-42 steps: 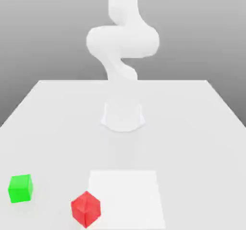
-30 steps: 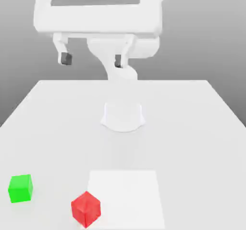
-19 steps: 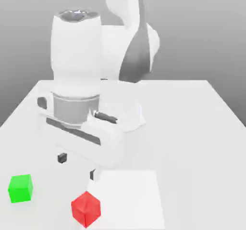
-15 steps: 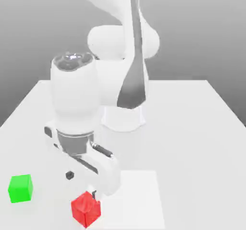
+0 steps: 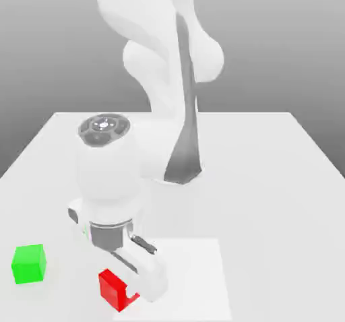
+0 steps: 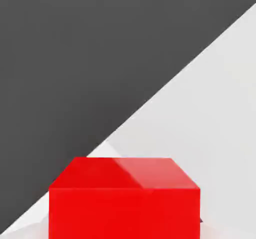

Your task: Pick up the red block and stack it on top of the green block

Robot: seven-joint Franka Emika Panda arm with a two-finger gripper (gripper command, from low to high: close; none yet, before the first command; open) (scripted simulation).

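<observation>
The red block (image 5: 112, 288) lies on the white table near its front edge, left of centre in the exterior view. My gripper (image 5: 132, 285) has come down onto it, and the white hand covers the block's right side. In the hand view the red block (image 6: 124, 198) sits very close and squarely in front of the camera. The green block (image 5: 29, 263) rests on the table further to the exterior view's left, apart from the red one and from the arm.
A paler white square patch (image 5: 189, 273) is marked on the table (image 5: 269, 179) just right of the red block. The arm's upper links (image 5: 168, 65) rise over the table's middle. Dark floor (image 6: 75, 58) lies beyond the table edge in the hand view.
The arm swung down from high above the table to the red block, and the hand now sits over it. The red block is now partly hidden by the gripper. The green block stayed put.
</observation>
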